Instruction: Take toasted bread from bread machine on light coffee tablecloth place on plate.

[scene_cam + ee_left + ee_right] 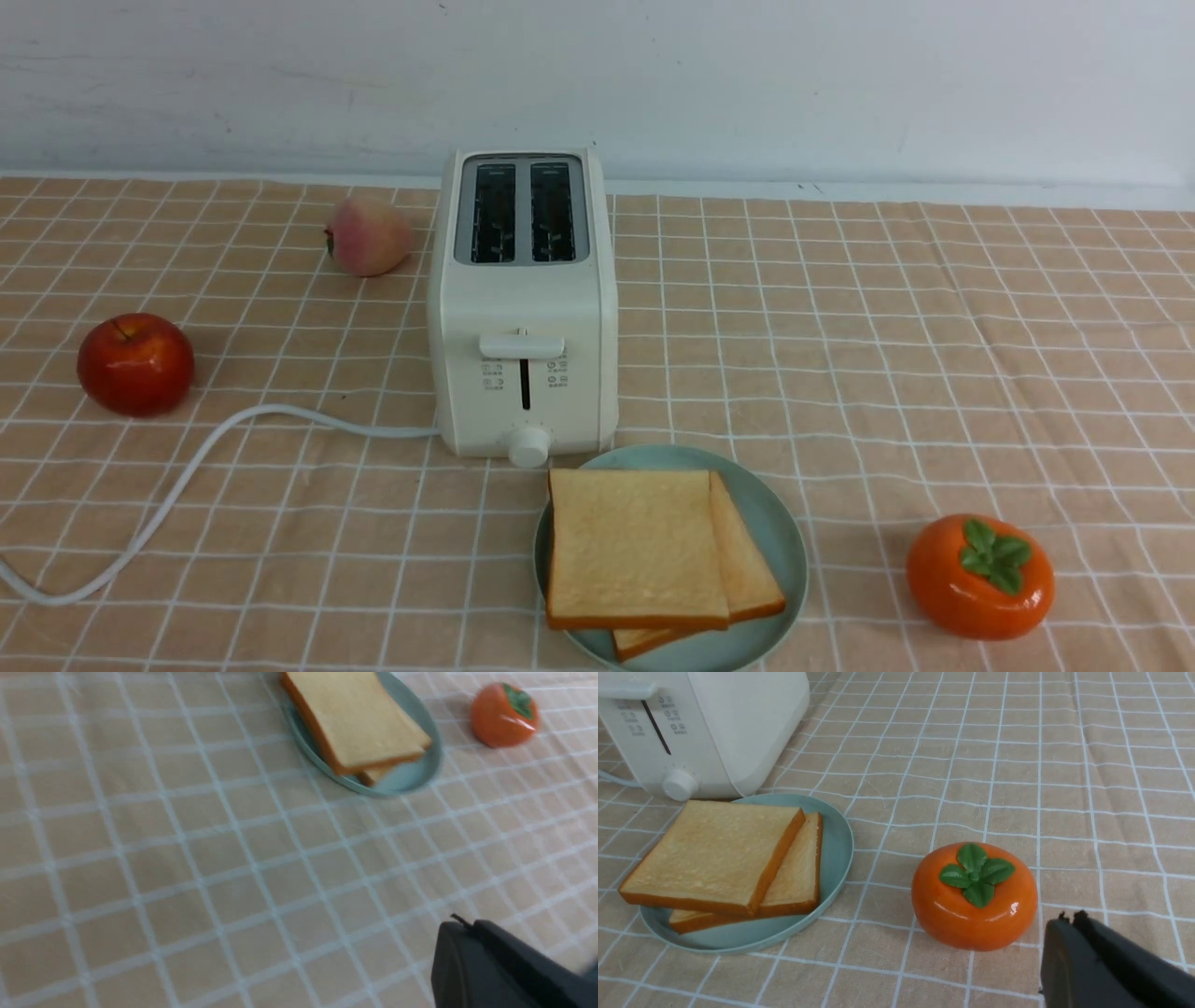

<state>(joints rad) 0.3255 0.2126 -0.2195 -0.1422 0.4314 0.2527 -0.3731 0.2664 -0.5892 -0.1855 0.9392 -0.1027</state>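
The right pincer (1069,917) has its two black fingers pressed together, with nothing between them. Closest to it sits a shiny orange persimmon (975,896) with green leaves on top, just beside the fingertips. Farther from the pincer is the blue plate (836,844), and the toasted bread (714,854) lies on it: two slices, one resting flat on top of the other and turned a little. Farther still stands the white bread machine (738,728), its round knob just beside the plate's rim. The left pincer (462,921) looks blurry, but its fingers seem pressed together too and hold nothing. It hangs over the light coffee tablecloth (187,858), well apart from the plate. To the left of the bread machine lie a red apple (135,364) and a peach (369,235).
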